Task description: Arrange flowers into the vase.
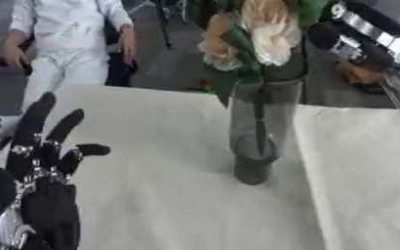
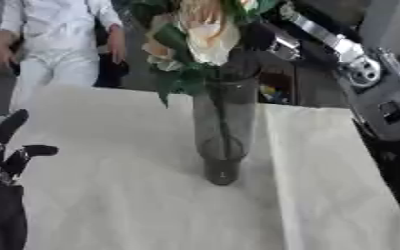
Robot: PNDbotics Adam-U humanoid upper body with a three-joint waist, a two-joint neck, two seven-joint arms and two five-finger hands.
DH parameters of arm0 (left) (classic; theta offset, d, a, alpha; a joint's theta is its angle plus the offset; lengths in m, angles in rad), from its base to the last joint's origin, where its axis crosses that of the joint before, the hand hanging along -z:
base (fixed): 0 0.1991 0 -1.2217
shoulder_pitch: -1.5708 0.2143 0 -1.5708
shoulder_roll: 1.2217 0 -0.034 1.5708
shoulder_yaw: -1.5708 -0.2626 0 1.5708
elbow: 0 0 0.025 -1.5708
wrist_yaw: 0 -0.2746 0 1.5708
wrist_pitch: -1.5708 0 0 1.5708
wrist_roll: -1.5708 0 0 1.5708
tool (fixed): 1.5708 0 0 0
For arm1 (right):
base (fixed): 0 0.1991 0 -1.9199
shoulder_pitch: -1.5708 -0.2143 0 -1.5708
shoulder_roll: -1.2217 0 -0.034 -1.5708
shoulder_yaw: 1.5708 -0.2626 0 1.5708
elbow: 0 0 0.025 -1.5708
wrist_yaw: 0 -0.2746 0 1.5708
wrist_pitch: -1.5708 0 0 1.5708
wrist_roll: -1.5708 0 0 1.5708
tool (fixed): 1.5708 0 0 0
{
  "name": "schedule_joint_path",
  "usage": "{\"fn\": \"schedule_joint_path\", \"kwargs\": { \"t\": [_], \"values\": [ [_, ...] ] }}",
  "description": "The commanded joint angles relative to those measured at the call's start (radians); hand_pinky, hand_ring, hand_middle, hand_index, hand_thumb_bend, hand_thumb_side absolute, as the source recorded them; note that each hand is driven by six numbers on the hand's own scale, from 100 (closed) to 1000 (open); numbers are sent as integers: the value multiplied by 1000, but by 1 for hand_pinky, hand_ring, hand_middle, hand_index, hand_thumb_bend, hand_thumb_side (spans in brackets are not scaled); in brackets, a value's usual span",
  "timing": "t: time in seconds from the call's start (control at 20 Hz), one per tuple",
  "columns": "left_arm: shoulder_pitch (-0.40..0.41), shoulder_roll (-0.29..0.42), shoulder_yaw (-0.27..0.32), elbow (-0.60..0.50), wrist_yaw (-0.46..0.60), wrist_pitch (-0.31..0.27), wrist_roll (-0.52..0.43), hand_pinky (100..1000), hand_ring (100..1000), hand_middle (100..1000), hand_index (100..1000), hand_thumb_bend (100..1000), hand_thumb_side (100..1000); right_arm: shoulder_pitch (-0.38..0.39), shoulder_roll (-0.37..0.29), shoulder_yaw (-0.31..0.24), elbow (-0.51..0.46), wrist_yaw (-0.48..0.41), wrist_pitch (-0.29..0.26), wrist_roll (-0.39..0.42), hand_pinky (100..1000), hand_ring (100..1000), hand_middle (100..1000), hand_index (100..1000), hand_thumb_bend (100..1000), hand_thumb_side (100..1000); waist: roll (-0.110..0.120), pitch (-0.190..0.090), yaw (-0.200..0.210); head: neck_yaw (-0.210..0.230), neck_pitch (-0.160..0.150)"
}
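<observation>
A tall clear glass vase [image 1: 259,132] stands upright near the middle of the white table [image 1: 152,205]. Cream and peach flowers [image 1: 268,34] with green leaves fill its mouth, their stems showing through the glass. My right hand [image 2: 268,41] comes in from the upper right and sits beside the blooms at the vase's top; its black shape is partly hidden by the leaves. My left hand [image 1: 46,151] rests at the lower left, fingers up and spread, well away from the vase.
My right arm [image 2: 370,83], black with silver joints, slants across the upper right above the table's right edge [image 2: 383,205]. The table's far edge runs just behind the vase.
</observation>
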Motion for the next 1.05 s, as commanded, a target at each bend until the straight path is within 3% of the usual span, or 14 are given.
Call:
{"fn": "schedule_joint_path", "kwargs": {
  "t": [0.05,0.5,1.05],
  "values": [
    [-4,9,-2,-15,6,-1,-7,584,873,947,958,337,1000,-32,-18,-18,-25,-23,13,-19,895,993,464,615,595,1000,7,-34,-1,-4,-2],
    [-1,10,-1,-15,6,1,-6,585,875,948,958,338,1000,-38,-32,-25,-36,-14,22,-71,893,1000,541,688,599,1000,10,-38,-6,-1,5],
    [8,16,10,-15,0,5,7,586,877,950,959,340,1000,32,-126,-67,-115,-40,50,-152,900,1000,606,741,571,1000,26,-47,-24,11,28]
  ]
}}
